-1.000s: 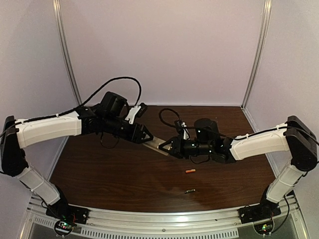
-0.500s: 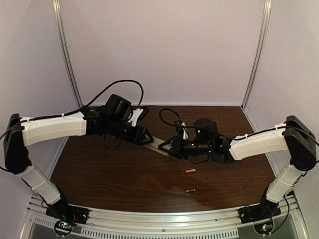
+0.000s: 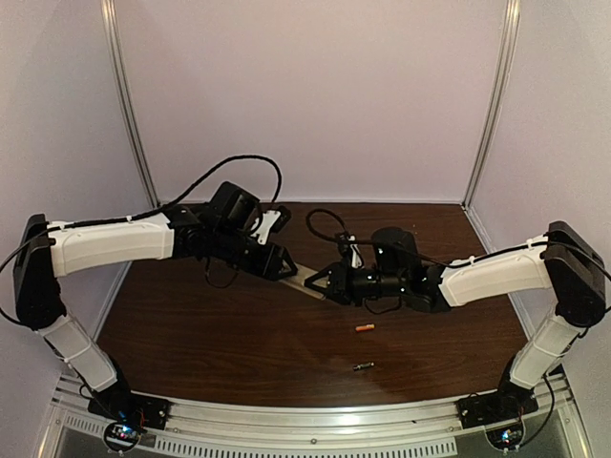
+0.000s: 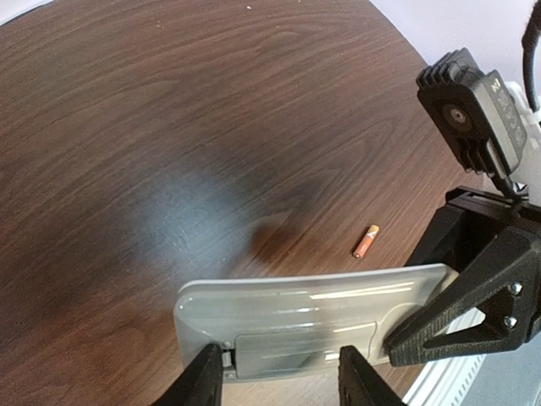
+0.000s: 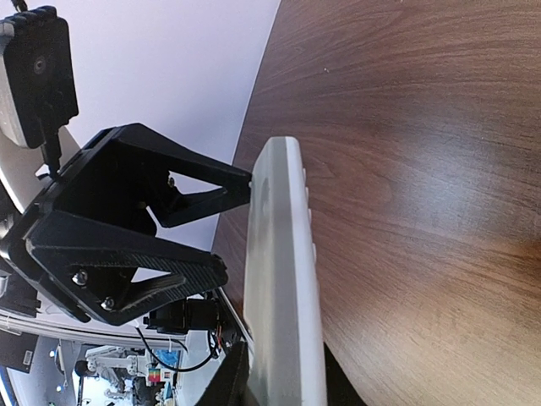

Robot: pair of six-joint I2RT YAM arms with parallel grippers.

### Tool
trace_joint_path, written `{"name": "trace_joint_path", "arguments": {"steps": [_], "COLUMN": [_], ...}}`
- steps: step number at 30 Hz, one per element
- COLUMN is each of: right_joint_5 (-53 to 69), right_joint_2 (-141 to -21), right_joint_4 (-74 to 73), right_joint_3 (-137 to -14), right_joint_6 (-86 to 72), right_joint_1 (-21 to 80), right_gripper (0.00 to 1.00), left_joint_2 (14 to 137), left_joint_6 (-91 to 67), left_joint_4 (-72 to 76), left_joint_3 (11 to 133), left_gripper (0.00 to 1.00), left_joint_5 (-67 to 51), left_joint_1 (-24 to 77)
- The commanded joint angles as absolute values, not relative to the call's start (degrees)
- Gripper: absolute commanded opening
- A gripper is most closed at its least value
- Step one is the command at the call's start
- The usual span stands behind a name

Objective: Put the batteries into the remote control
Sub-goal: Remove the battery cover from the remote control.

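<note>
Clenching the remote control (image 3: pixel 304 278), the right gripper (image 3: pixel 325 283) holds its four-o'clock end. The left gripper (image 3: pixel 286 268), released, touches the ten-o'clock end.

site: robot lab cell | cues: plain walls (image 3: pixel 315 95), aluminium rails (image 3: pixel 495 105), wood-grain table (image 3: pixel 239 343)

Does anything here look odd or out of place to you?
Nothing is broken or spilled. Only oddity: the remote is up in the air, pinched at one end by the right gripper, while the orange battery and the dark battery lie loose and apart on the table, not loaded.
</note>
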State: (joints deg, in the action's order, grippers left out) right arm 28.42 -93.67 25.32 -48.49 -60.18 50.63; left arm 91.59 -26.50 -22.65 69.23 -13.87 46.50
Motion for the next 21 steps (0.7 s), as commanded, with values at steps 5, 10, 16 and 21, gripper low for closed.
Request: {"name": "trace_joint_path", "arguments": {"steps": [5, 10, 16, 21], "right_joint_5": [29.1, 29.1, 26.8, 24.3], "right_joint_2": [-94.1, -94.2, -94.1, -94.3], "right_joint_4": [28.7, 28.9, 26.4, 23.1], "right_joint_3": [-51.2, -51.2, -50.3, -49.7], "right_joint_6": [-59.9, -59.5, -57.4, -55.3], "right_joint_1": [50.7, 50.7, 49.8, 48.6], "right_gripper": [0.00, 0.00, 0.00, 0.00], "left_joint_2": [94.3, 94.3, 91.5, 89.5], "left_joint_6": [-26.2, -26.5, -27.3, -28.1], "left_joint_4": [-23.1, -20.9, -17.4, -16.0], "left_joint_3": [71.1, 70.6, 68.7, 67.1], "left_gripper": [0.47, 0.42, 0.40, 0.38], "left_joint_5": [-15.0, -20.4, -24.4, -24.2], "left_joint_1": [48.3, 48.3, 47.4, 46.0]}}
